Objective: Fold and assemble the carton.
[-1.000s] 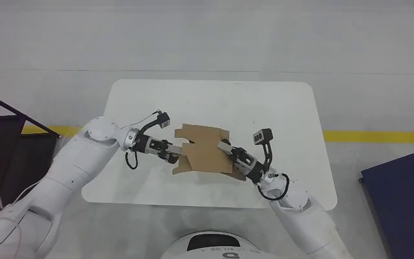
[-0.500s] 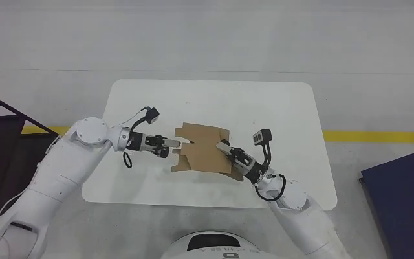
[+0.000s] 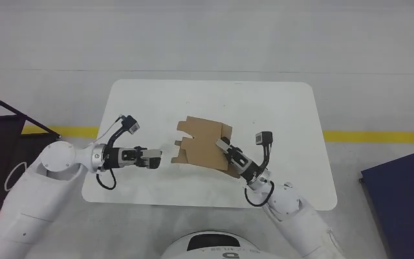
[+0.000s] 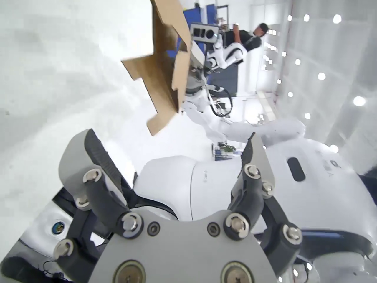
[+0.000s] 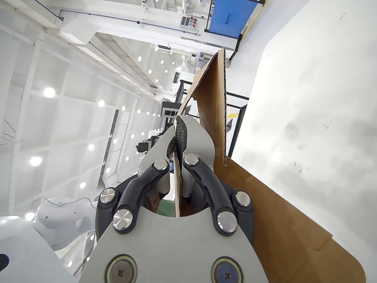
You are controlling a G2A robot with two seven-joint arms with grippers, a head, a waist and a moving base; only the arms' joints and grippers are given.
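The brown cardboard carton [image 3: 202,146] is a partly folded blank held above the middle of the white table [image 3: 272,103]. My right gripper [image 3: 226,149] is shut on the carton's right edge; in the right wrist view its fingers [image 5: 188,139] pinch a cardboard panel [image 5: 213,104] between them. My left gripper [image 3: 159,159] hangs open to the left of the carton, a short gap away and touching nothing. In the left wrist view its two fingers [image 4: 97,157] stand wide apart with the carton [image 4: 165,69] beyond them, its flaps sticking out.
A yellow floor line [image 3: 369,136] runs behind the table on both sides. A dark blue panel [image 3: 391,188] stands at the right edge and a dark object [image 3: 16,139] at the left edge.
My left gripper has let go of the carton's left side and drawn back to the left, opening. The right gripper keeps hold, and the carton has shifted slightly.
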